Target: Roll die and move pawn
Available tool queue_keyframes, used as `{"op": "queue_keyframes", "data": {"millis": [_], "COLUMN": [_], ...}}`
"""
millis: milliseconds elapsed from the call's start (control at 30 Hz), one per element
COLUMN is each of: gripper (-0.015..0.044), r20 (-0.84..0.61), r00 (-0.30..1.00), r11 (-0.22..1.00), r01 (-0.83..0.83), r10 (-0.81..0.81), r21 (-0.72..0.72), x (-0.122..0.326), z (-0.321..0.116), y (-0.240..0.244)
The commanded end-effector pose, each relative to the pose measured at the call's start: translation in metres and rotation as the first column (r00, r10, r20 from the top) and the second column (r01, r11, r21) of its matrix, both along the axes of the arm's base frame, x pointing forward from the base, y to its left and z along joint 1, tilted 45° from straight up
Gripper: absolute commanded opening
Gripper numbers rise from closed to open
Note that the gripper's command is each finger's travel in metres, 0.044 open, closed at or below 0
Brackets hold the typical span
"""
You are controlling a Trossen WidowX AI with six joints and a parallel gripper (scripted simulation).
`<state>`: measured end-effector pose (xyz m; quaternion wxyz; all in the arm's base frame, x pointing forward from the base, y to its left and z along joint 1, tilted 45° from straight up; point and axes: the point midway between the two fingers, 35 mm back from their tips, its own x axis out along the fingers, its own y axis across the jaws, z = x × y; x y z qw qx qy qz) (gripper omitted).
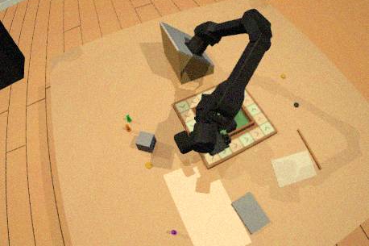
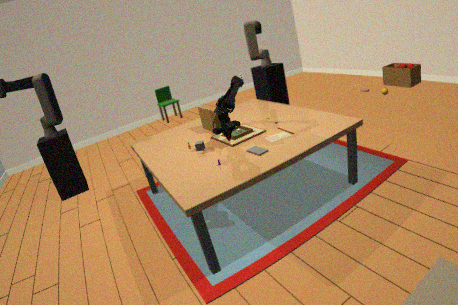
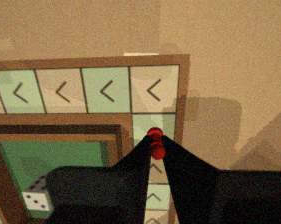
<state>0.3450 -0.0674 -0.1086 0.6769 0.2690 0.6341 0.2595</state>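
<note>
My gripper (image 1: pixel 218 148) (image 2: pixel 229 138) (image 3: pixel 155 139) is shut on the red pawn (image 3: pixel 157 150), held upright between the fingertips. In the wrist view the pawn appears over the green square beside the corner square of the board (image 1: pixel 242 150) (image 3: pixel 184 80); whether its base touches the board I cannot tell. The arrows on the right column point up towards that corner, and those on the top row point left. The die (image 3: pixel 37 201) lies in the green tray (image 1: pixel 242 119) (image 3: pixel 76 154), partly behind a finger, with several pips on its bright face; the arm hides it in the top view.
A dark cube (image 1: pixel 146 142), a green pawn (image 1: pixel 128 118) and an orange pawn (image 1: pixel 128 128) stand left of the board. A grey wedge-shaped panel (image 1: pixel 181 55) stands behind it. A grey slab (image 1: pixel 250 213), a pale sheet (image 1: pixel 294 168), a brown stick (image 1: pixel 309 150) and a purple pawn (image 1: pixel 174 232) lie around.
</note>
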Motion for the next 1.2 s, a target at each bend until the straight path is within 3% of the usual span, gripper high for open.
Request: {"op": "queue_keyframes", "data": {"millis": [0, 333, 567, 733, 1133, 1167], "gripper": [0.0, 0.0263, 0.044, 0.044, 0.044, 0.044], "r20": [-0.003, 0.0, -0.004, -0.008, -0.039, -0.019], "r00": [1.0, 1.0, 1.0, 1.0, 0.999, 0.999], "r11": [1.0, 1.0, 1.0, 1.0, 1.0, 0.999], "r01": [0.004, 0.0, 0.004, 0.007, 0.029, 0.033], "r10": [-0.004, 0.0, -0.004, -0.007, -0.029, -0.033], "r21": [0.007, 0.0, 0.004, 0.002, 0.01, -0.003], "x": [0.0, 0.0, -0.003, -0.019, -0.162, -0.119], "z": [-0.004, 0.001, 0.034, 0.051, 0.15, 0.132], "y": [0.006, -0.001, -0.034, -0.037, -0.008, -0.027]}}
